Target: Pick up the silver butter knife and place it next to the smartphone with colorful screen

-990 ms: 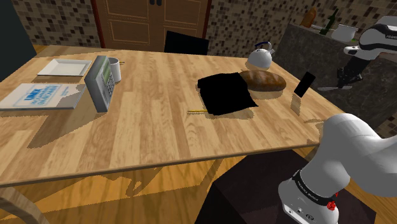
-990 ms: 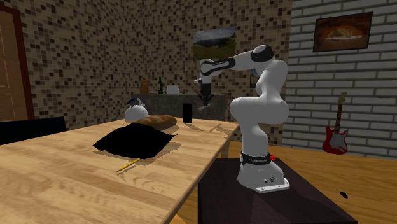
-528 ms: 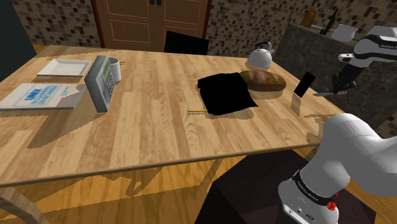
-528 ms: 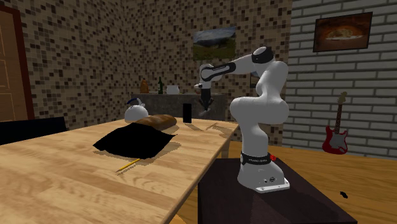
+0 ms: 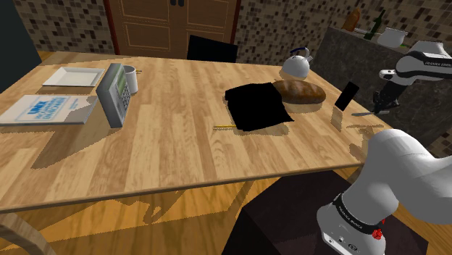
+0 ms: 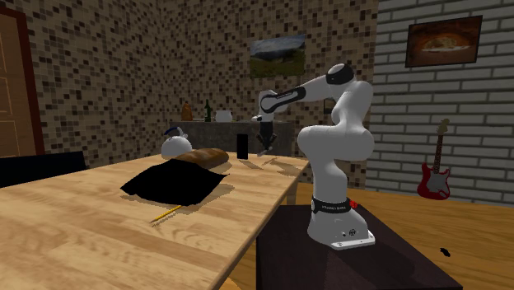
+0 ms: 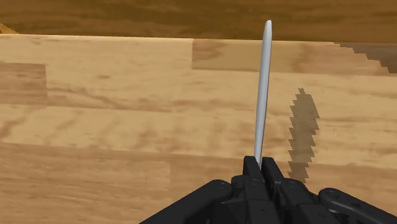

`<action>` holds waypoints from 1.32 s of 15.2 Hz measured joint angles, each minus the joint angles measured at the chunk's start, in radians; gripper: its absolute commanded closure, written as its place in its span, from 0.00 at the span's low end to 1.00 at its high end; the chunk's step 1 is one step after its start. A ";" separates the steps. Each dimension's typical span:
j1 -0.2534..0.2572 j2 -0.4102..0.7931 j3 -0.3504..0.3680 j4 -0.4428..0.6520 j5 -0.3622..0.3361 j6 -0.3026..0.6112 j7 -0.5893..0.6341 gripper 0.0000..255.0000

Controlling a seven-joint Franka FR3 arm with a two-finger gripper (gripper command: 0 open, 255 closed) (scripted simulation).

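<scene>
My black gripper (image 5: 378,106) hangs low over the wooden table (image 5: 181,138) near its corner, just to the shoulder view's right of the dark smartphone (image 5: 346,96), which stands upright on edge. In the wrist view the gripper (image 7: 257,167) is shut on the silver butter knife (image 7: 261,95), whose thin blade sticks out ahead of the fingers over the wood and casts a shadow beside it. In the second exterior view the gripper (image 6: 265,145) is lowered just right of the phone (image 6: 242,147), above the table's far end.
A black cloth (image 5: 257,106), a bread loaf (image 5: 300,90) and a white kettle (image 5: 296,67) lie to the shoulder view's left of the phone. A yellow pencil (image 5: 222,127) lies near the cloth. A calculator (image 5: 114,94), mug (image 5: 129,78), book (image 5: 43,109) and plate (image 5: 72,76) sit at the far end.
The gripper, still shut on the knife, has come down from above the dark counter and moved toward the table surface beside the phone.
</scene>
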 measured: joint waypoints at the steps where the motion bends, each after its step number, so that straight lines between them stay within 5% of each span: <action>1: 0.007 -0.006 -0.011 -0.002 -0.008 0.009 0.003 1.00; 8: 0.008 -0.011 -0.021 -0.010 -0.016 0.020 0.007 1.00; 9: 0.008 -0.011 -0.021 -0.010 -0.016 0.020 0.007 0.00; 15: 0.008 -0.011 -0.021 -0.010 -0.016 0.020 0.007 0.00; 20: -0.014 0.026 0.046 0.033 0.037 -0.050 -0.019 0.00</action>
